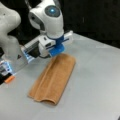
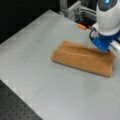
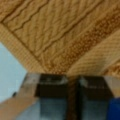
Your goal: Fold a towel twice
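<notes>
The orange-brown towel [image 1: 53, 78] lies on the grey table [image 1: 96, 85] as a long, narrow doubled strip, with a rounded fold along one long side in both front views [image 2: 83, 58]. My gripper [image 1: 57, 51], with a blue mount, sits low at the strip's far end in a front view, which is the right end of the towel [image 2: 83, 58] where the gripper [image 2: 102, 45] shows again. In the wrist view the towel [image 3: 57, 32] fills the picture with a paler woven band across it. There the gripper [image 3: 72, 100] has its dark pads [image 3: 51, 95] pressed together on a thin edge of cloth.
A small orange object [image 1: 9, 79] lies near the robot base [image 1: 10, 37], and shows too [image 2: 81, 26] at a front view's top. Metal equipment [image 2: 75, 10] stands behind it. A black perforated board [image 2: 15, 107] borders the table at bottom left.
</notes>
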Robot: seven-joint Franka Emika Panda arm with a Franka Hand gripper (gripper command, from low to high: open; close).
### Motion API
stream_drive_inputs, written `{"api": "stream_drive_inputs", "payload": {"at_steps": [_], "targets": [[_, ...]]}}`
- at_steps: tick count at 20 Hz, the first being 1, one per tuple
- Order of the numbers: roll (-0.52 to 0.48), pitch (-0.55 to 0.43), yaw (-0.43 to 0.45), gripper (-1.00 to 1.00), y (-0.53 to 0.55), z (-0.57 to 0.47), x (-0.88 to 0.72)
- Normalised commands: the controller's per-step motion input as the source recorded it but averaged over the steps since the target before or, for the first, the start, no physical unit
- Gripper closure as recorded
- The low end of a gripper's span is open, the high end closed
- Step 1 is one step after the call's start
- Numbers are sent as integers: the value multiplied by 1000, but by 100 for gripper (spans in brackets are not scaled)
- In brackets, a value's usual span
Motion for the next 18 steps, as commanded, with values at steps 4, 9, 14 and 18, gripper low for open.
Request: {"api": "stream_drive_inputs", "payload": {"at_steps": [4,9,14,18], "targets": [[67,-276,-196,-100,105,-128,-374],[117,-267,-181,-100,91,-93,-332],[131,-201,-155,-100,77,13,-308],[111,-99,-142,-100,82,223,-225]]}}
